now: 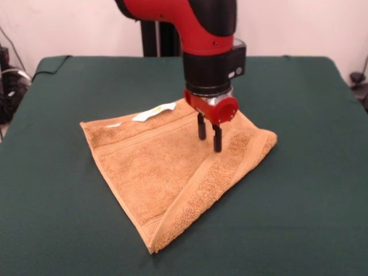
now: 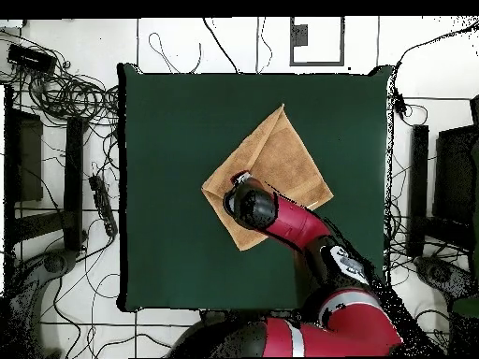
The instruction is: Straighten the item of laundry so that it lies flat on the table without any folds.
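The orange-tan towel [image 1: 167, 167] lies near the middle of the dark green table [image 1: 63, 207]. Its right side is folded over along a diagonal, so it shows as a rough triangle with a thick doubled edge running to the near corner. A small white label [image 1: 154, 112] sits at its far edge. My gripper [image 1: 209, 144] points straight down over the towel's far right part, with its two black fingers [image 1: 202, 127] slightly apart, empty, tips at or just above the cloth. In the overhead view the towel [image 2: 281, 154] shows on the table [image 2: 168, 140]; the arm's wrist [image 2: 249, 204] covers the gripper and part of the towel.
The robot's black pedestal [image 1: 158, 37] stands behind the table's far edge. Cables [image 2: 65, 93] and dark equipment lie on the floor around the table. Green cloth surrounds the towel on all sides.
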Tool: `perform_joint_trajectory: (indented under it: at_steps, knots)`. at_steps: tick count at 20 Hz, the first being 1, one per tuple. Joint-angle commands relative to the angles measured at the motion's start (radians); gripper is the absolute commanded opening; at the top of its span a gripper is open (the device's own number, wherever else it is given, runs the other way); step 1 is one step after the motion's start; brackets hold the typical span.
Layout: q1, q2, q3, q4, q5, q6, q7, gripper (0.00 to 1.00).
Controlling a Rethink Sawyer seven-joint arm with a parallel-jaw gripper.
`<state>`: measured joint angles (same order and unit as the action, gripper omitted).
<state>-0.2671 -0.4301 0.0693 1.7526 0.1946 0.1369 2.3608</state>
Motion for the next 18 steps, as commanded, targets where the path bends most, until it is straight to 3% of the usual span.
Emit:
perform_joint_trajectory:
  at_steps: [1, 7, 14, 18]
  knots:
    - [0.005, 0.087, 0.16, -0.119, -0.056, 0.029, -0.035, 1.0]
    - [-0.018, 0.103, 0.199, -0.161, -0.114, 0.048, -0.059, 1.0]
    - [-0.007, 0.131, 0.236, -0.246, -0.116, 0.083, -0.033, 1.0]
    - [-0.011, 0.105, 0.244, -0.231, -0.104, 0.112, 0.0, 1.0]
